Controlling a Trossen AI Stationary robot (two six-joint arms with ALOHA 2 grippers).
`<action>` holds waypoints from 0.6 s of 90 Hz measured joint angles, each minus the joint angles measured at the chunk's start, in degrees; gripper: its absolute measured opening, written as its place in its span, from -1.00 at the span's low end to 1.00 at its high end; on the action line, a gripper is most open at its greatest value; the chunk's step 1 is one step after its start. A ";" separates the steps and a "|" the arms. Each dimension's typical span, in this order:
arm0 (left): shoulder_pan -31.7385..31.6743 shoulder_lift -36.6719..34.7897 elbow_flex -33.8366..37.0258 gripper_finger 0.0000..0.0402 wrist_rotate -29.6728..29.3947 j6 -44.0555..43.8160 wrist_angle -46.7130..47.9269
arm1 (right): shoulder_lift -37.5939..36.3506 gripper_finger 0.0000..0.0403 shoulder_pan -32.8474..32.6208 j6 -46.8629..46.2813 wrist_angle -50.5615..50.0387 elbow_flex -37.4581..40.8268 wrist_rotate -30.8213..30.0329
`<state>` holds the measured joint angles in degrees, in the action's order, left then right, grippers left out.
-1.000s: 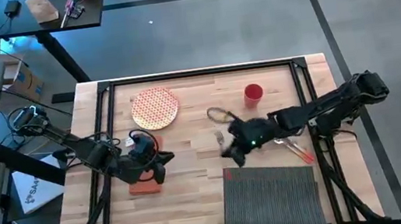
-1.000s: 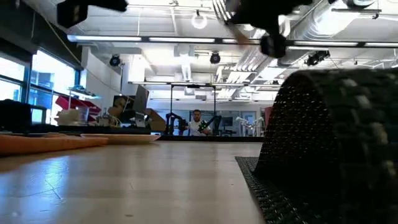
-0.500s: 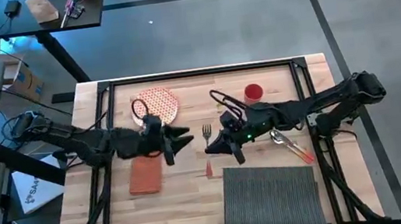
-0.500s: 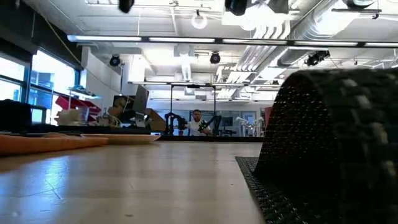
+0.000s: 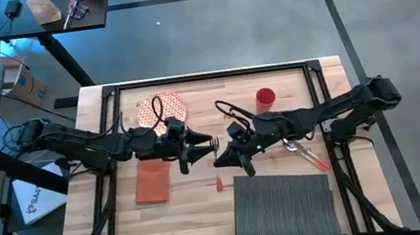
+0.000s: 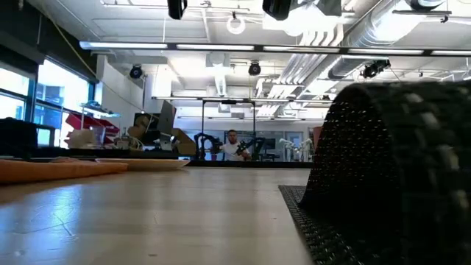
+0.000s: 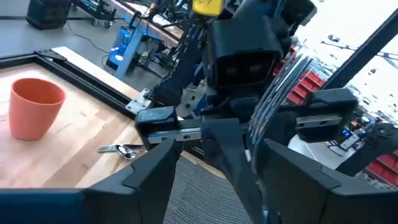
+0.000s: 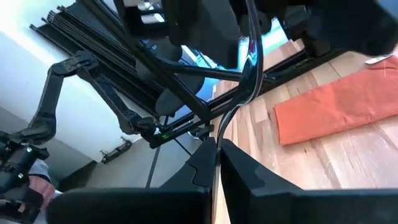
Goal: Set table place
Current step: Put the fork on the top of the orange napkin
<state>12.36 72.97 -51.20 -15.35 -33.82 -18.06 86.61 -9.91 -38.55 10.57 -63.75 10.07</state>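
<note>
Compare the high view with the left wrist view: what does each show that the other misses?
Only the high view shows the plate and the orange napkin. Only the left wrist view plainly shows the fork, tines up, held in the right pincer. Both show the red cup, the spoon and the placemat.

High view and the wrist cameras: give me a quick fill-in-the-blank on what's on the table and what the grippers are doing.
1. The right gripper is shut on a ___.
2. The left gripper faces it over the table with its fingers ___.
3. The orange napkin lies on the ___ arm's side.
4. The placemat lies on the ___ arm's side.

Missing words: fork; open; left; right
</note>
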 joint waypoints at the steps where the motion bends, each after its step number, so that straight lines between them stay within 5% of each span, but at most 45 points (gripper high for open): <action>1: 0.01 0.04 0.00 0.02 -0.14 0.00 -0.03 | 0.00 -1.00 0.00 0.00 -0.01 0.00 0.00; 33: -1.16 0.15 0.00 -0.44 3.02 0.05 -2.00 | 0.00 -1.00 0.02 -0.01 -0.35 0.00 -0.05; 54: -1.14 1.77 0.00 -0.45 3.50 0.95 -6.32 | 0.00 -1.00 0.02 0.01 -0.48 0.00 -0.04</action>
<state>11.22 74.74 -51.20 -11.85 -32.87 -24.39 86.61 -9.89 -38.54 10.09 -63.75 10.03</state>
